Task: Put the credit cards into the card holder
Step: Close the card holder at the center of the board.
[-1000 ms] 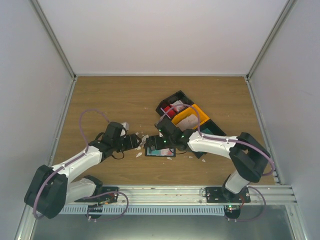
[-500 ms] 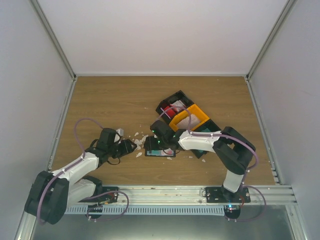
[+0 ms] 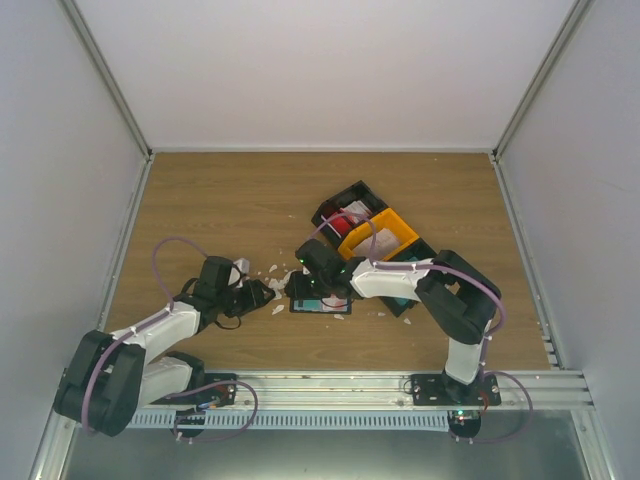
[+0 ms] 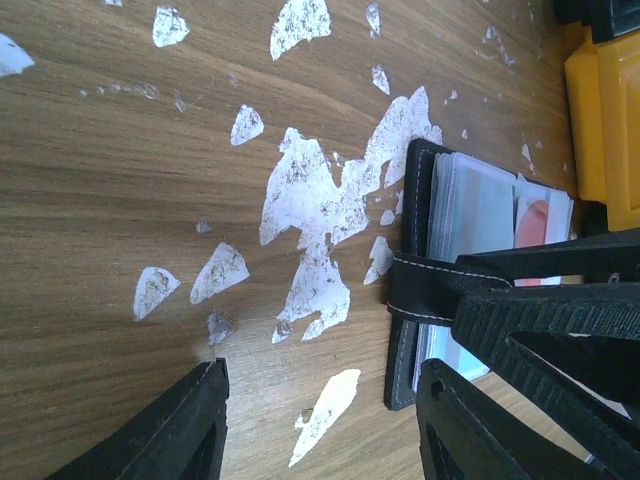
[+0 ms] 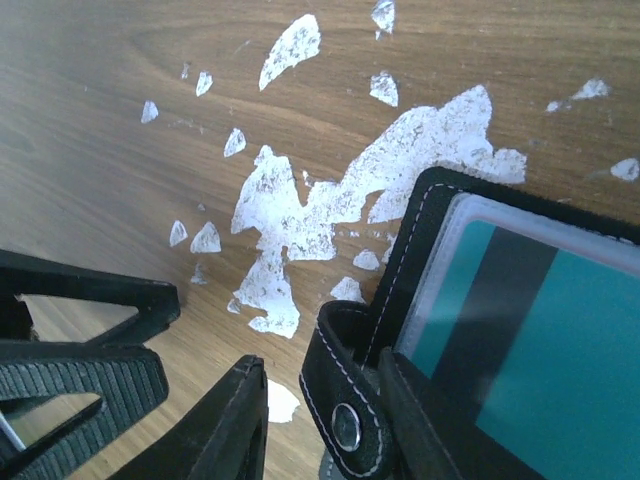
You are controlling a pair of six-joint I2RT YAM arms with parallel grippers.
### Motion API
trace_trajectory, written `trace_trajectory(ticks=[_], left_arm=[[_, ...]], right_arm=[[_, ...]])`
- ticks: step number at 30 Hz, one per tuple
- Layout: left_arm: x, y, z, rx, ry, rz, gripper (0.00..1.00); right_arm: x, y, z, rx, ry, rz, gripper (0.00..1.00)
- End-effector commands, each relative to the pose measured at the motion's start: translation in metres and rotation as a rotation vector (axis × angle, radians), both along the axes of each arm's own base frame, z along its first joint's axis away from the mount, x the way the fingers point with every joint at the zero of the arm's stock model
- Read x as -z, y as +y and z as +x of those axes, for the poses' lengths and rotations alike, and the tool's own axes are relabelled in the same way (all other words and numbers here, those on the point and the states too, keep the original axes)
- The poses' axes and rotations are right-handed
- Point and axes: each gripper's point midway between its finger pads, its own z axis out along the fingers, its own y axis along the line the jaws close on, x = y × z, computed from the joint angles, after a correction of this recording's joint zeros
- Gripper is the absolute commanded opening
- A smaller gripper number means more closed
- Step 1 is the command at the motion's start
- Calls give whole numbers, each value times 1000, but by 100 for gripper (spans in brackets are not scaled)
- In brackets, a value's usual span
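- Card holder (image 3: 320, 300): lies flat on table (image 3: 220, 200), centre-front, inside face up, between the two arms' tips. Just near of the trays.
- Contents seen: teal card (image 5: 570, 350) w/ dark stripe sits under a clear pocket window. L wrist view shows a pale card (image 4: 480, 210) and a pink-red card (image 4: 541, 226) side by side in the pockets.
- Strap tab (image 4: 430, 290): black, white stitching, metal snap (image 5: 346, 428) at its end. Sticks out past the holder's edge on the L-arm side.
- Right gripper (image 5: 322, 375): low over the holder's strap edge, jaws part-open, one finger each side of the strap tab. Gap showing betw. one finger and the tab, so no firm grip visible. Contact on the other side: cannot tell.
- Left gripper (image 4: 322, 385): low over the table just beside the holder, jaws part-open, nothing held. Only wood and a scrap betw. the fingers. One finger is next to the holder's near corner; touching or not, cannot tell.
- The two grippers face each other, close, not seen touching.
- White scraps (image 4: 310, 215): many, scattered on the wood beside the holder's strap edge.
- Orange tray (image 3: 385, 232) and black tray (image 3: 340, 205): behind the holder, R side.
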Motion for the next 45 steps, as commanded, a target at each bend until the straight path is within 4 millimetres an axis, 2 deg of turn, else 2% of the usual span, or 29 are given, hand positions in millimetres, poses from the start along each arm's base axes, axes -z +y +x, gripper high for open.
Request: trace_trajectory(ticks=[1, 6, 13, 16, 20, 28, 38, 42, 45], left_arm=[[-4, 0, 5, 11, -46, -9, 54], [-6, 1, 6, 6, -54, -10, 54], [-12, -1, 9, 8, -68, -23, 56], [-15, -3, 11, 13, -76, -32, 59], [-20, -8, 14, 30, -85, -50, 63], [-18, -24, 14, 70, -64, -145, 65], [-18, -50, 11, 145, -53, -191, 67], [-20, -65, 10, 192, -56, -199, 67], [-21, -78, 9, 233, -67, -195, 67]], right_arm=[[-1, 9, 0, -2, 7, 19, 27], [-8, 9, 0, -8, -4, 26, 2], [-46, 4, -2, -19, -54, 101, 1], [-58, -6, -4, -8, -66, 122, 1], [-64, -26, -6, 25, -66, 116, 1], [-53, -85, -4, 128, -67, -2, 1], [-15, -164, -8, 205, -80, -335, 1], [-4, -180, -8, 221, -74, -438, 1], [-6, -182, -4, 236, -82, -464, 2]])
